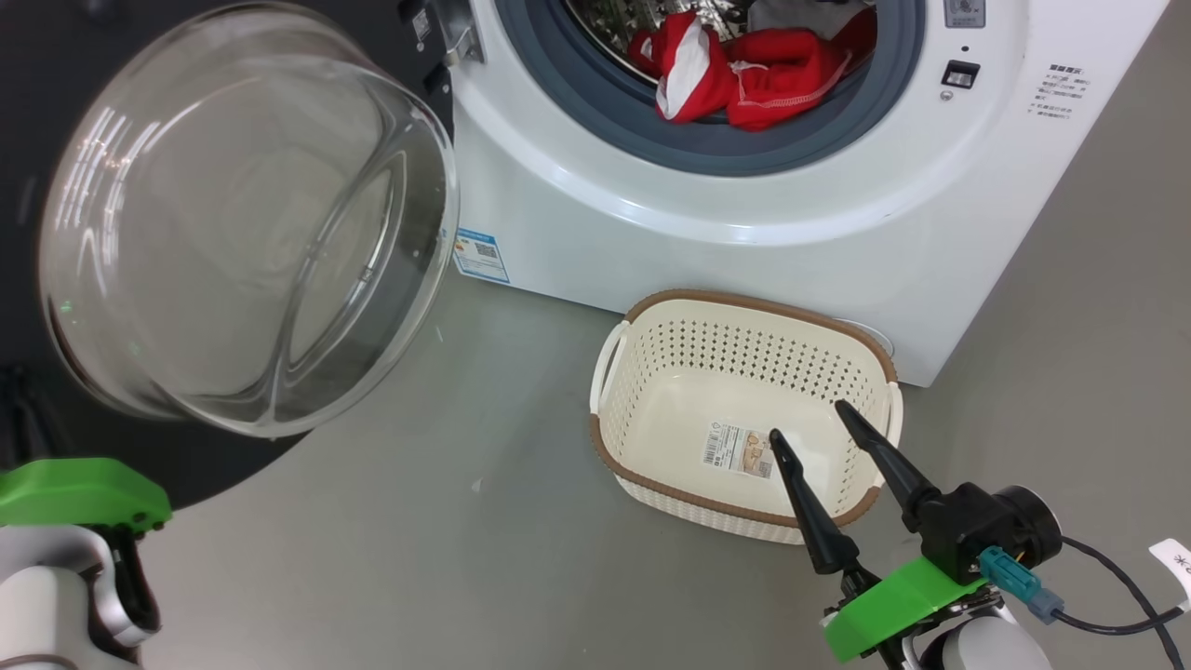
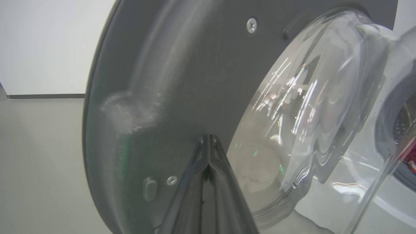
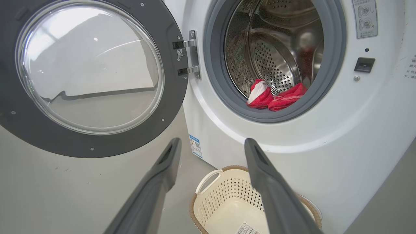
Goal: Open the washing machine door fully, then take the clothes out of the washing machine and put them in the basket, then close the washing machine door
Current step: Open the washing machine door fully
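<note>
1 door swung wide left of 1 washing machine, 2 red clothes bundles in its drum, 1 basket lengthwise along its front. left end effector closed at the door; right end effector wide above the basket.

Left pincer is pressed together; right pincer is spread wide.

Pretty plain grey floor, smooth, slightly shiny, a few small scuffs. White wall at the back with a dark baseboard along the bottom. Bright, even light.
</note>
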`<state>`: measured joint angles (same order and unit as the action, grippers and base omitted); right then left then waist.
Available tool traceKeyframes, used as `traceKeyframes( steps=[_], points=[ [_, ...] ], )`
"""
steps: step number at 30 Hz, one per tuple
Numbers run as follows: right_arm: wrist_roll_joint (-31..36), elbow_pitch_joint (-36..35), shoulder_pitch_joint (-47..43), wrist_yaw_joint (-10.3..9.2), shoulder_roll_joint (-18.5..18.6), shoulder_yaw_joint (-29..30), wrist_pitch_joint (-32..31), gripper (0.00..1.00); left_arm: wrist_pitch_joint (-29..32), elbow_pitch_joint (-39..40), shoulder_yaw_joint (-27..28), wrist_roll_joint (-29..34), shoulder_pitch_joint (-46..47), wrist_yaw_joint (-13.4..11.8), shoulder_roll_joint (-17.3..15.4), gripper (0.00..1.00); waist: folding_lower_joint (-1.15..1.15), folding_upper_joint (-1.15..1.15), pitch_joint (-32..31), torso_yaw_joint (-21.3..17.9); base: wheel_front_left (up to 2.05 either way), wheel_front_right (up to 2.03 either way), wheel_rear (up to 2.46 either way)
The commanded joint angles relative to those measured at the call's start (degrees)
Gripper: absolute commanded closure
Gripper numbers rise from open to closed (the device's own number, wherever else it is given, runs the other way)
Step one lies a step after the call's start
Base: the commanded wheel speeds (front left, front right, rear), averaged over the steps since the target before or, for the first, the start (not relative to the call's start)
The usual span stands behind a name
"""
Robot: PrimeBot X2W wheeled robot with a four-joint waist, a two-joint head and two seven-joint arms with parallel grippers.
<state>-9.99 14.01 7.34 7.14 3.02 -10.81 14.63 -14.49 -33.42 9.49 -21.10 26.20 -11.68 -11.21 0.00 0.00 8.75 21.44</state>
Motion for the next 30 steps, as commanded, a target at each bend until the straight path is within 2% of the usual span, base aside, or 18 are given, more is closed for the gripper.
traceKeyframes(
  steps=[1,16,22,23,24,25,30],
  points=[
    [0.4,-1.0,1.9,0.35,-0.1,-1.7,0.4,0.0,-0.5,0.5,3.1,0.7,1.9,0.1,-3.3,1.0,0.0,0.0,0.0,-0.2,0.0,0.0,0.0],
    [-0.6,-0.1,2.2,0.35,-0.1,-2.8,0.4,0.0,-0.5,-3.0,7.6,3.8,2.5,2.5,-4.1,1.0,0.0,0.0,-1.0,-1.3,0.0,0.0,0.0],
    [-1.1,0.2,1.9,0.35,-0.1,-2.7,0.4,0.0,-0.5,-1.9,8.6,4.8,1.9,3.7,-3.5,1.0,0.0,0.0,-1.9,-1.7,0.0,0.0,0.0],
    [-1.3,0.2,1.8,0.35,-0.1,-2.4,0.4,0.0,-0.5,-1.3,8.9,4.9,1.7,3.9,-3.2,0.63,0.0,0.0,-2.0,-1.7,0.0,0.0,0.0],
    [-1.4,0.2,1.7,0.35,-0.1,-2.0,0.4,0.0,-0.5,-0.5,9.0,5.2,1.4,4.0,-2.9,0.34,0.0,0.0,-2.2,-1.7,0.0,0.0,0.0],
    [-1.8,0.3,1.6,0.35,-0.1,-1.5,0.4,0.0,-0.5,1.9,9.1,5.7,0.6,4.5,-1.8,0.0,0.0,0.0,-2.7,-1.7,0.0,0.0,0.0],
    [-2.2,0.2,1.5,0.35,-0.1,-0.2,0.4,0.0,-0.5,8.6,9.8,5.0,-1.3,6.4,1.7,0.0,0.0,0.0,-3.5,-1.5,0.0,0.0,0.0]
  ],
)
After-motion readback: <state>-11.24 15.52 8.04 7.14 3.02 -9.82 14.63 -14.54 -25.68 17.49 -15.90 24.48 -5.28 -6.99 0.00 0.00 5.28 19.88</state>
